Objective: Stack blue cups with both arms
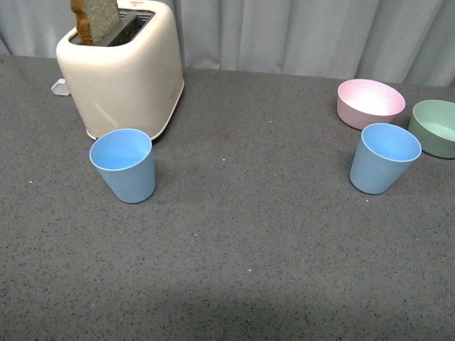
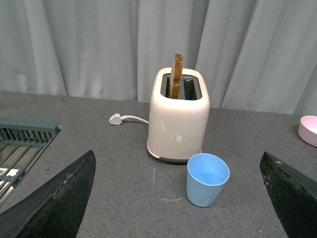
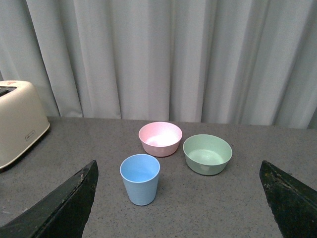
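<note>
Two light blue cups stand upright on the grey table. One blue cup is at the left, just in front of the toaster; it also shows in the left wrist view. The other blue cup is at the right, in front of the bowls; it also shows in the right wrist view. My left gripper is open and empty, back from the left cup. My right gripper is open and empty, back from the right cup. Neither arm shows in the front view.
A cream toaster with a slice of toast stands at the back left, its plug lying beside it. A pink bowl and a green bowl sit at the back right. A green rack lies at the left.
</note>
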